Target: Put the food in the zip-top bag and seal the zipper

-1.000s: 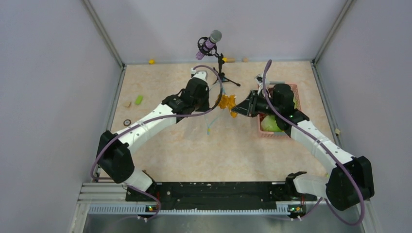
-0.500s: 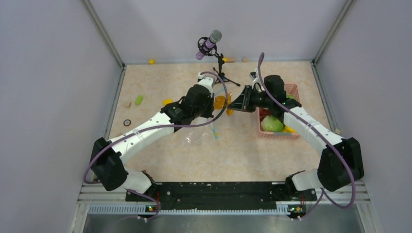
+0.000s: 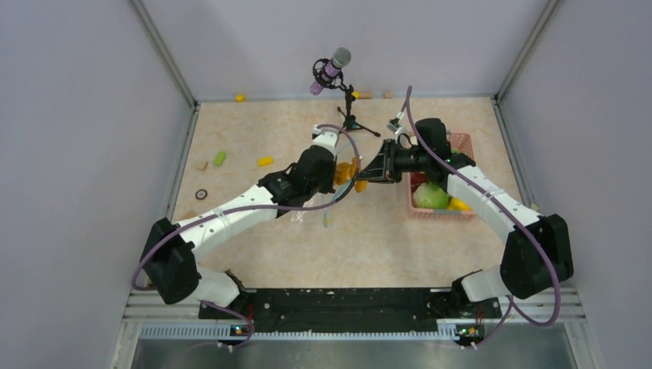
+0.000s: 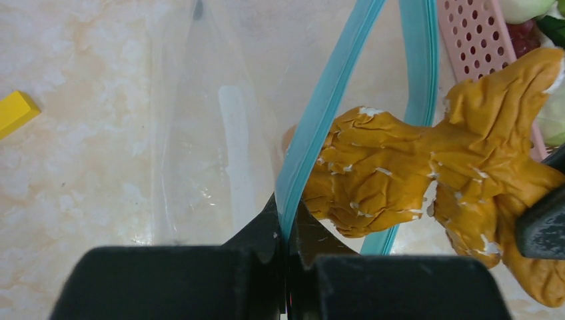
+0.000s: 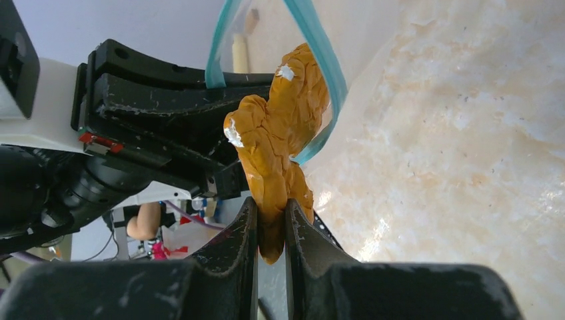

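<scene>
My left gripper (image 4: 286, 223) is shut on the light blue zipper (image 4: 320, 113) and holds the clear zip-top bag (image 4: 206, 133) up with its mouth open. My right gripper (image 5: 271, 220) is shut on a crinkled orange food piece (image 5: 280, 127) and holds its tip inside the bag's mouth. Both grippers meet above the table's middle in the top view, left (image 3: 332, 175) and right (image 3: 367, 171), with the orange piece (image 3: 347, 174) between them. A pale green cabbage (image 3: 430, 197) and a yellow piece (image 3: 459, 204) lie in the pink basket (image 3: 464, 141).
A microphone on a tripod (image 3: 335, 71) stands at the back middle. Small scattered bits lie on the table: a yellow block (image 3: 265, 161), a green bit (image 3: 220, 157), a tan bit (image 3: 203, 164) and a dark ring (image 3: 201, 194). The pink basket stands at the right.
Both grippers have moved together towards the table's middle and slightly nearer. The orange piece has gone from beside the bag into its open mouth.
</scene>
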Robot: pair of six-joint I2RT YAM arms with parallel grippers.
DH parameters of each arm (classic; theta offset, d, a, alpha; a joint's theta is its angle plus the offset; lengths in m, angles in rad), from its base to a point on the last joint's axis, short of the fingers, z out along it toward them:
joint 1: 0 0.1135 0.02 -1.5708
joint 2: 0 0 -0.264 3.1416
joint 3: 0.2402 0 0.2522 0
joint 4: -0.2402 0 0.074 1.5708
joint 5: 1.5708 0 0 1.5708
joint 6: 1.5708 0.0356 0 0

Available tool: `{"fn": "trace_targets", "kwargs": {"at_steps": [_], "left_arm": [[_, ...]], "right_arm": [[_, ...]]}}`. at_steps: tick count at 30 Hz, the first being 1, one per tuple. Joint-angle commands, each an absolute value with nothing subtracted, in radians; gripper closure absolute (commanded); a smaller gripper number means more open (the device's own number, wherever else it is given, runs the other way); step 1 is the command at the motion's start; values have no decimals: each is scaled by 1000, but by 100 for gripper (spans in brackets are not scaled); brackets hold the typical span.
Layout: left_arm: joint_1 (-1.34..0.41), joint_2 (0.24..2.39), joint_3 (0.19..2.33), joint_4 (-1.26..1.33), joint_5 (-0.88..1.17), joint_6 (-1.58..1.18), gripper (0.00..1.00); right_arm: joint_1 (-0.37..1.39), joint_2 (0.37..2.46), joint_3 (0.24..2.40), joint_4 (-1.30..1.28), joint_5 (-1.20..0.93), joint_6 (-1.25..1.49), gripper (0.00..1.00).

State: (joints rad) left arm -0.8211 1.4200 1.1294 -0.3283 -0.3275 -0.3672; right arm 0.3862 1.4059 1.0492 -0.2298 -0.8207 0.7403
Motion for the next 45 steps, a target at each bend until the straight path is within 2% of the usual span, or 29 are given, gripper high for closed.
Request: {"fn": "trace_targets", "kwargs": {"at_steps": [1, 3, 6, 9, 13, 20, 26, 33, 39, 45], "left_arm": [[-827, 1353, 1086, -244, -328, -362, 100], [-830, 1334, 1067, -212, -297, -359, 100], [-837, 1313, 1070, -203, -260, -350, 100], [-842, 1297, 1085, -216, -259, -343, 100], [-845, 1287, 1077, -194, -258, -347, 100], [-846, 1285, 1088, -197, -333, -385, 100], [-846, 1276, 1094, -140, -378, -414, 100], [-845, 1273, 1084, -95, -454, -454, 100], [-846, 1301, 1083, -88, -430, -467, 100], [-845, 1290, 1060, -62, -374, -466, 100]], "right_arm": [[399, 1409, 1092, -207, -845, 779, 97], [400, 1407, 1078, -124, -803, 853, 97], [401, 1430, 1070, 5, -785, 948, 91], [401, 1457, 1040, 202, -778, 1084, 92], [410, 1481, 1020, 288, -724, 1170, 92], [426, 1425, 1033, 108, -551, 990, 86], [465, 1416, 1092, -123, -416, 792, 72], [546, 1421, 1167, -253, -324, 550, 74], [569, 1414, 1147, -138, -489, 490, 75], [569, 1412, 1125, -10, -453, 620, 74]]}}
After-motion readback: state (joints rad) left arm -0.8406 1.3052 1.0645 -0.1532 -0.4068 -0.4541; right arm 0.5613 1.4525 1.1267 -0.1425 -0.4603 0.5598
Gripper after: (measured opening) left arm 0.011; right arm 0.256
